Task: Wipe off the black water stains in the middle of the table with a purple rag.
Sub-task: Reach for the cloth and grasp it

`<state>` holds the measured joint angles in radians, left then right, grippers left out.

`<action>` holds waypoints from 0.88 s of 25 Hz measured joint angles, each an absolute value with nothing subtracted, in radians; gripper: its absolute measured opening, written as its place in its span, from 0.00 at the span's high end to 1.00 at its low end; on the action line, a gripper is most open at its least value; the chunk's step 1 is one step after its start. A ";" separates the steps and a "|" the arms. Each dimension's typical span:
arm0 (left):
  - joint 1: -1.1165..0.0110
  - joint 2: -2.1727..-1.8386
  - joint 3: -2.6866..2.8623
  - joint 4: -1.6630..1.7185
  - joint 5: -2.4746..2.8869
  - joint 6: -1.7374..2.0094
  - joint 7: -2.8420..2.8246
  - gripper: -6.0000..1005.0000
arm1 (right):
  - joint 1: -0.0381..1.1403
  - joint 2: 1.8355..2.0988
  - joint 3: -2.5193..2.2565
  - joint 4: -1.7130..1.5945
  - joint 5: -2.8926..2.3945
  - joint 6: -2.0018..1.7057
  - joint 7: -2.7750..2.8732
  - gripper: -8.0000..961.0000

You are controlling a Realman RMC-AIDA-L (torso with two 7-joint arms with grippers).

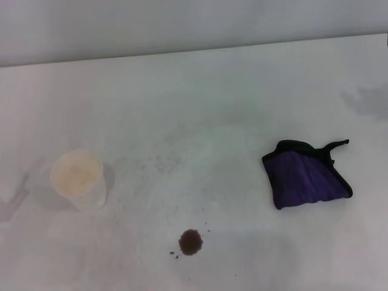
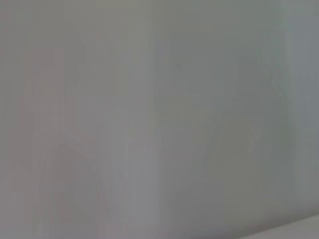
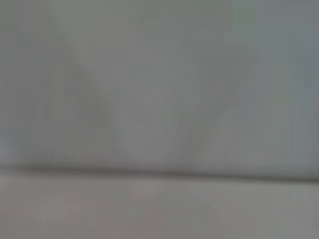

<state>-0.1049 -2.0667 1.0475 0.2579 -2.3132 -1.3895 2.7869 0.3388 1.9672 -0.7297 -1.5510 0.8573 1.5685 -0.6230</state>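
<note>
The black water stains (image 1: 191, 242) are a small round dark blot with a few tiny specks around it, near the front middle of the white table (image 1: 200, 103). The purple rag (image 1: 305, 176), deep purple with black edging and a thin black tail, lies flat on the table to the right, well apart from the blot. Neither gripper shows in the head view. Both wrist views show only plain grey-white surface, with no fingers and no task object.
A white paper cup (image 1: 79, 179) stands upright on the left side of the table, apart from the blot. Faint grey speckling lies between cup and middle. The table's far edge (image 1: 194, 51) runs across the top of the head view.
</note>
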 joint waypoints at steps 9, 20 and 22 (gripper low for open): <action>-0.104 -2.071 0.981 0.282 -2.321 -1.393 2.787 0.11 | 0.413 2.008 -1.237 -1.677 0.452 1.686 -0.305 0.41; -0.105 -2.074 0.972 0.284 -2.323 -1.393 2.790 0.11 | 0.477 2.019 -1.551 -1.470 0.443 1.591 -0.130 0.11; -0.104 -2.074 0.972 0.284 -2.323 -1.393 2.790 0.11 | 0.488 2.022 -1.574 -1.427 0.443 1.574 -0.122 0.11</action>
<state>-0.1045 -2.0737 0.9724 0.2841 -2.3226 -1.3926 2.7901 0.4879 2.0216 -1.5736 -1.4268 0.4433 1.5739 -0.1223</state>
